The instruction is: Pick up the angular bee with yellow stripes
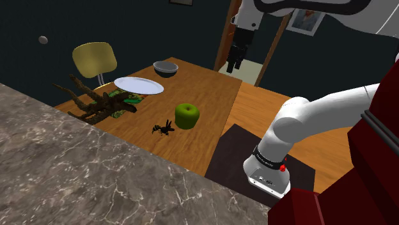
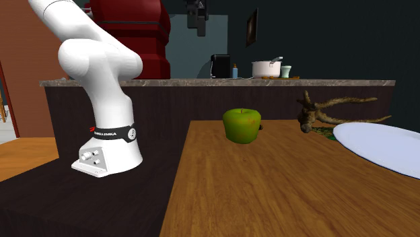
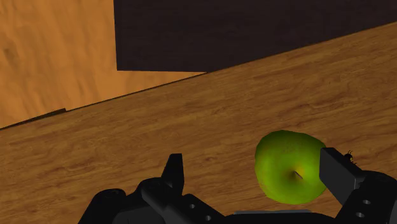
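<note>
- Shoulder view: the gripper (image 1: 233,64) is hanging high over the far edge of the table (image 1: 211,96), fingers pointing down, well apart from everything on the wood.
- The bee (image 1: 163,128) is lying on the table near the edge closest to the marble counter (image 1: 77,172). It is a small dark angular shape just beside the green apple (image 1: 187,116), on this view's left of it.
- Further back, a white plate (image 1: 139,85) and a grey bowl (image 1: 165,68) are sitting on the table, with dark branches (image 1: 96,102) sprawling at this view's left. A yellowish chair (image 1: 94,59) is standing behind them.
- The arm's base (image 1: 268,176) is resting on a dark mat (image 1: 224,160).
- Second exterior view: the apple (image 2: 242,125) is standing on the table (image 2: 269,188), the plate (image 2: 383,145) is lying at the right and the branches (image 2: 336,108) are behind it. A dark speck is showing just right of the apple; I cannot tell whether it is the bee.
- Wrist view: the 2 fingers (image 3: 173,170) are standing wide apart and holding nothing. The apple (image 3: 289,167) is showing between them, far below and closer to 1 finger, with neither touching it.
</note>
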Motion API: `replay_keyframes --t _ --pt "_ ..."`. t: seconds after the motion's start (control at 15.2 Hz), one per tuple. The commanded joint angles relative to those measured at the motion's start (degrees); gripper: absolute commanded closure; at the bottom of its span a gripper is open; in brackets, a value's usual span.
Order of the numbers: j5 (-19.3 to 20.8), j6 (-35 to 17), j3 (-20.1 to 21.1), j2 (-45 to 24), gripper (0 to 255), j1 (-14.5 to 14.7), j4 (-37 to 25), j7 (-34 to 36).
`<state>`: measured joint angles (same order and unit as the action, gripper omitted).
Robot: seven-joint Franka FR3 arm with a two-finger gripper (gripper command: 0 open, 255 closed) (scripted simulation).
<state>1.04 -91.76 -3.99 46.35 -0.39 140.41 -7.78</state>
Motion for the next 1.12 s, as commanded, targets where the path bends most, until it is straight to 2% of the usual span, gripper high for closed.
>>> replay_keyframes --t 0.0,0.53,1.06 --pt "0.0 0.0 0.0 0.0 0 0.0 0.0 0.0" --pt "-2.7 -15.6 7.0 -6.4 0 4.3 6.6 4.1" --pt "-3.0 -31.7 14.4 -18.5 0 7.6 8.4 9.1"
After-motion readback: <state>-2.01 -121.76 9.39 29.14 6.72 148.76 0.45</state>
